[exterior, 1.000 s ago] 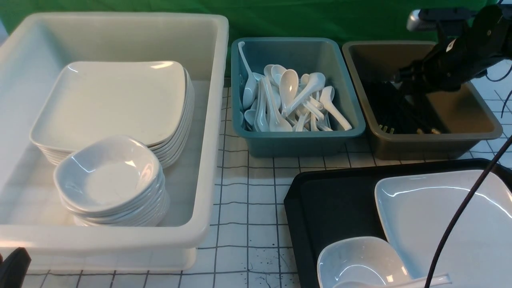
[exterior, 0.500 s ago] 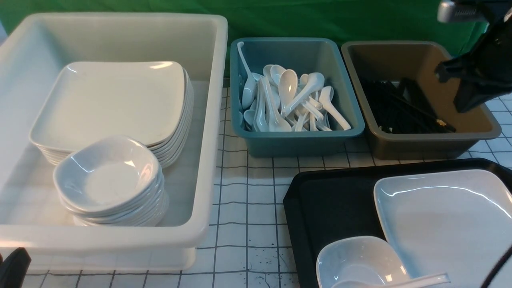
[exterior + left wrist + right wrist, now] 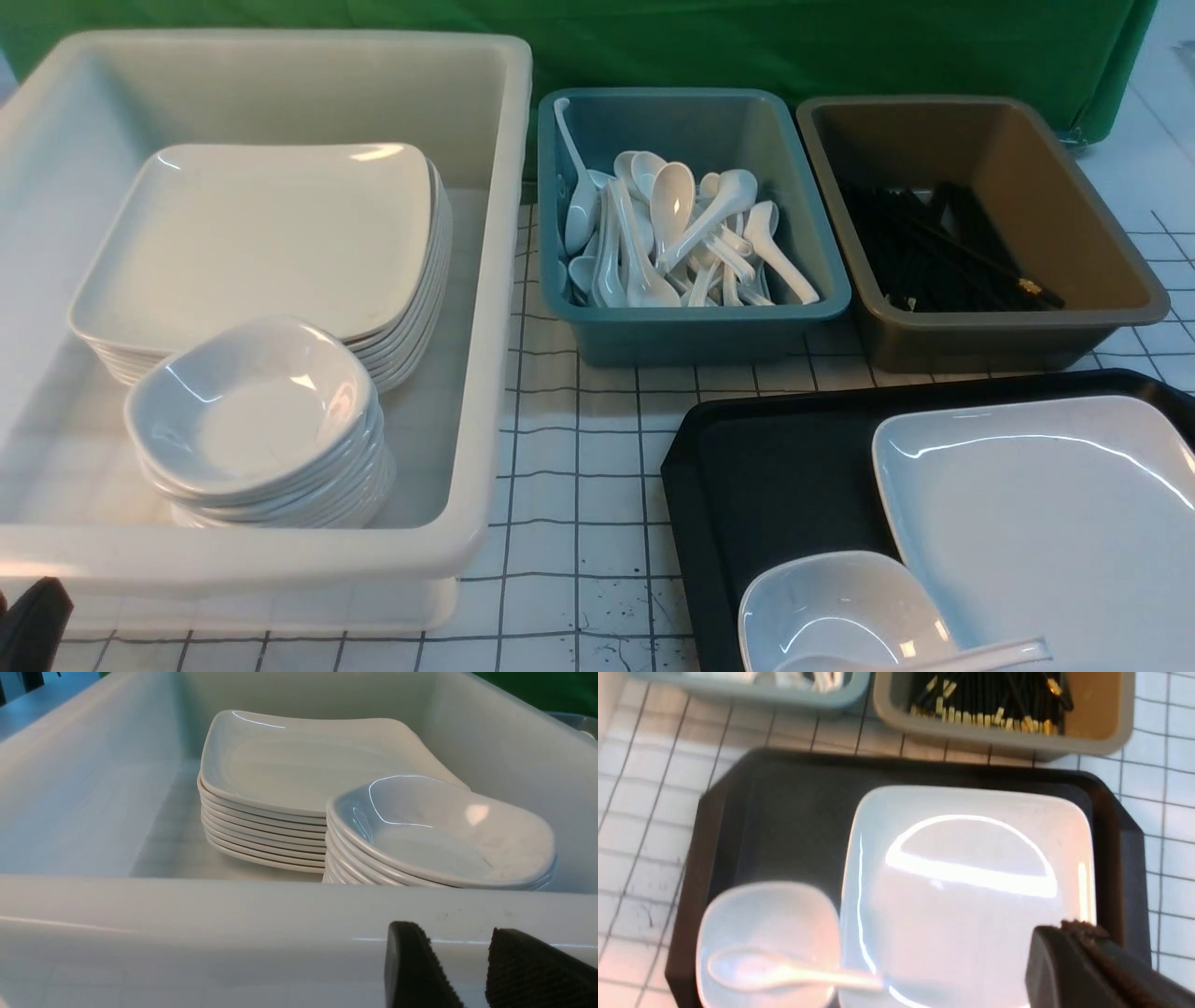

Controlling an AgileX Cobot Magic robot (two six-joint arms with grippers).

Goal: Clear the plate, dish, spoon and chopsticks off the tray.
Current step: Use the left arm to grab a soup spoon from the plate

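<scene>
A: So where's everything at in the front view?
B: Plate (image 3: pixel 1046 523) is lower right on the black tray (image 3: pixel 784 485), dish (image 3: pixel 840 607) by the bottom edge just beside it. The spoon's (image 3: pixel 971 656) bowl sits in the dish, handle out over the plate. Black chopsticks (image 3: pixel 934 252) are in the brown bin (image 3: pixel 1074 322), upper right.
A: And the grippers?
B: Left gripper (image 3: pixel 455 940) has its fingers apart, near the white tub's (image 3: pixel 280 914) wall. Right gripper's (image 3: pixel 1064 933) are together, nothing between them.
</scene>
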